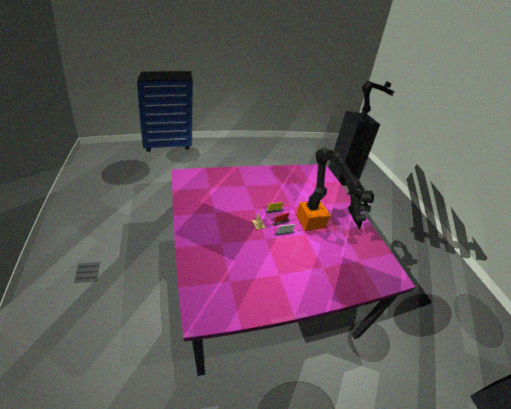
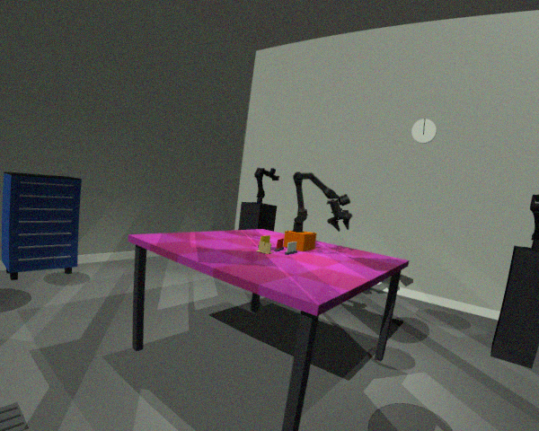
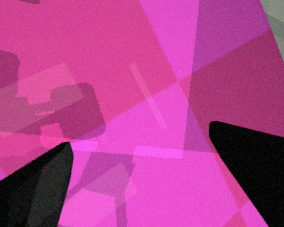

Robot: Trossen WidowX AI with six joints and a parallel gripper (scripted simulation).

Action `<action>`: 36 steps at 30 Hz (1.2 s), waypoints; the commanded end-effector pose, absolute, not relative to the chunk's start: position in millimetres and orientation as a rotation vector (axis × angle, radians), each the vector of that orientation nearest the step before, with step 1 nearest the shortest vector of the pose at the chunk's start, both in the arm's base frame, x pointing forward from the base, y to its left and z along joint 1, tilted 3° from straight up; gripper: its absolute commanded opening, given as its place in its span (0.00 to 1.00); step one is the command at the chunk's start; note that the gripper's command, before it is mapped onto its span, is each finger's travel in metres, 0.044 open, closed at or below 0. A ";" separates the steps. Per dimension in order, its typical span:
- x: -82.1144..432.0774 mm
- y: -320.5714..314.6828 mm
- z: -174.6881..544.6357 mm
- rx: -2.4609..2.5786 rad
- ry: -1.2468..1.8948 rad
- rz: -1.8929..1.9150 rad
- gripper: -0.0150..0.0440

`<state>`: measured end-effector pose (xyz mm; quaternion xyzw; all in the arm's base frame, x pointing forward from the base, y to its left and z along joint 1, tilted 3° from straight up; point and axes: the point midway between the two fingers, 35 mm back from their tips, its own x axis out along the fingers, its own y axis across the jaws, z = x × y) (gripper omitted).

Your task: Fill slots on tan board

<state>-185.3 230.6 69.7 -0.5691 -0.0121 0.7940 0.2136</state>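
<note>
Wrist view has nearest the two black fingers of the gripper (image 1: 359, 225) (image 2: 342, 228) (image 3: 141, 133), smooth and pointed, standing wide apart; between them is seen only the table (image 1: 251, 285) (image 2: 260, 268) (image 3: 156, 203). Its top is flat, painted in pink and magenta patches, with soft shadows over it, and the legs are dark and square. In the exterior view, the tan board (image 1: 259, 221) (image 2: 264, 248) stands upright on a small flat foot, pale and matte like plain wood; its slots are too small to make out. Near it, apart, stand three thin rectangular boards: a light grey one (image 1: 285, 228) (image 2: 291, 246), a red one (image 1: 282, 218) (image 2: 279, 242) and a yellow one (image 1: 274, 206) (image 2: 264, 239), each upright in a low dark holder. Just beside these is an orange block (image 1: 313, 217) (image 2: 299, 240), box-shaped, carrying the jointed black arm (image 1: 321, 175) (image 2: 299, 197), which bends away from the boards, the gripper in the air and pointing down. Farther stands a blue metal cabinet (image 1: 165, 114) (image 2: 42, 223) with pale drawer lines, and on the grey wall hangs a round white clock (image 2: 423, 130).
</note>
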 end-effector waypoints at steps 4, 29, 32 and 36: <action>-152.6 246.1 70.2 -1.553 0.105 2.094 0.75; 115.7 190.1 77.1 -1.041 1.088 1.060 0.56; 128.2 176.9 78.5 -0.982 1.143 0.984 0.56; 151.4 144.2 82.0 -0.841 1.258 0.809 0.56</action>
